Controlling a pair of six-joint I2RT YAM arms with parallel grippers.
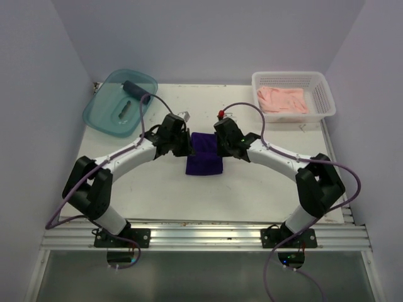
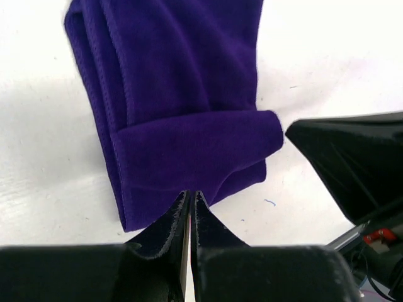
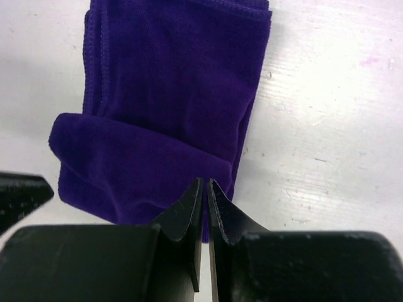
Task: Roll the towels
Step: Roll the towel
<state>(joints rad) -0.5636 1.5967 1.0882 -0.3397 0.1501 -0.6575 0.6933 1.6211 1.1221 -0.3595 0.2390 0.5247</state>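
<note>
Purple towel (image 1: 204, 157): lies on the counter (image 1: 252, 189) at mid-width, between your two arms. It is folded into a narrow strip several layers thick, with the stacked hems showing along one long side in the left wrist view. Its long axis runs from the far side toward the arm bases.

Near end of the strip: turned over onto itself in one rounded fold. The rest lies flat on the counter.

Left claw (image 1: 184, 145): you have it above the near left corner of the strip. Its fingers are pressed together with only a thin slit between them, and the tips hover above the turned-over fold. You cannot tell from the wrist view whether any cloth is caught in the slit.

Right claw (image 1: 220, 146): above the near right corner, mirroring the left. It is also closed to a slit, with its tips above the fold. Whether it pinches cloth, you cannot tell.

The two claws sit near each other across the strip's width, and each shows as a black shape in the other's wrist view.

Blue towel (image 1: 134, 89): rolled, in the far part of the teal bin (image 1: 101, 113) at the far left corner.

Pink towel (image 1: 283, 99): unrolled and rumpled, in the white basket (image 1: 318, 85) at the far right.
</note>
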